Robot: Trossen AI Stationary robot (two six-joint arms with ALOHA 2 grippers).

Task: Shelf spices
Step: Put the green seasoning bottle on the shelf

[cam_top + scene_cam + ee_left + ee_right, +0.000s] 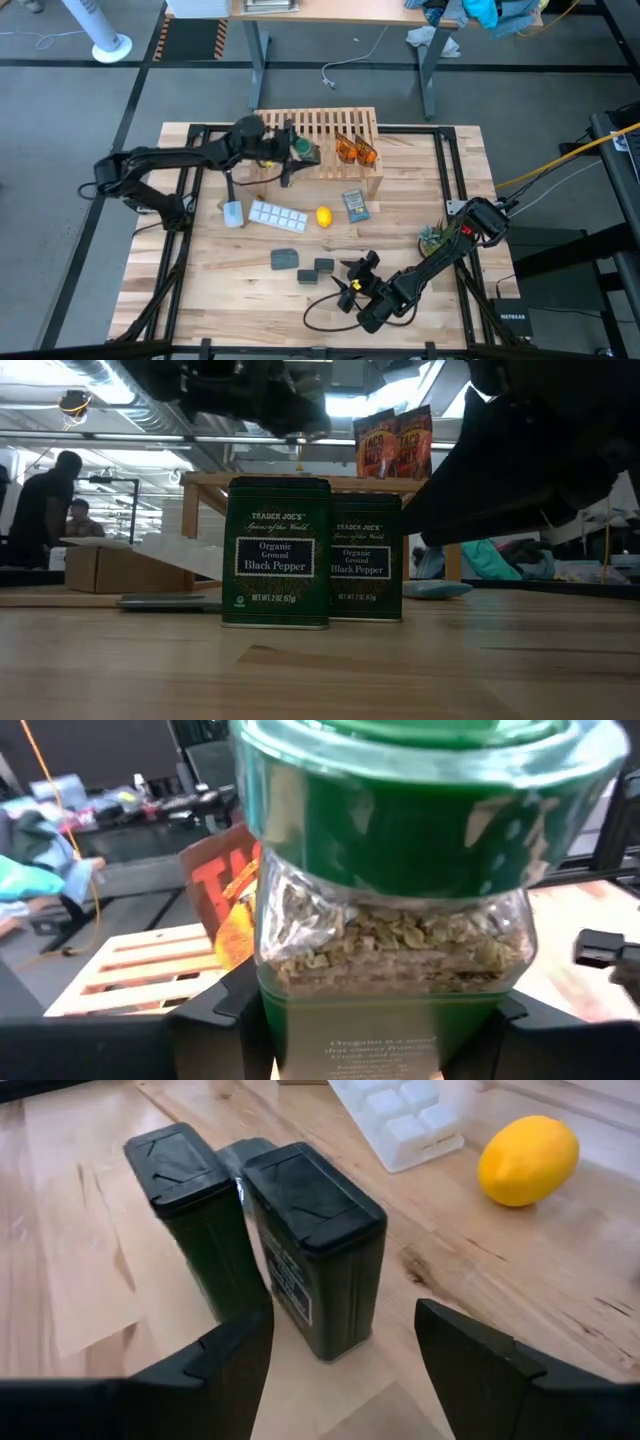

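Note:
The light wooden shelf (335, 128) stands at the table's far middle, and two orange-brown packets (356, 151) stand upright on it. My left gripper (290, 150) reaches in from the table's left and is shut on a jar with a green lid (400, 810), at the shelf's left part. Two dark square pepper boxes (315, 1245) (195, 1210) stand upright side by side on the tabletop near the front edge. My right gripper (345, 1350) is open just short of the nearer box, with one finger off to each side. My left gripper pinches the jar's lower body (270, 1020), below the lid, between its two fingers (215, 1010). The fingers come roughly level from the table's left. The jar stands upright in the hold with its lid up, raised off the tabletop.
A white ice tray (277, 215), a lemon (323, 216) and a blue-grey flat packet (354, 205) lie mid-table. A dark grey pad (284, 258) lies beside the boxes. A small green plant (432, 238) sits at the right. People stand in the room beyond (45, 500).

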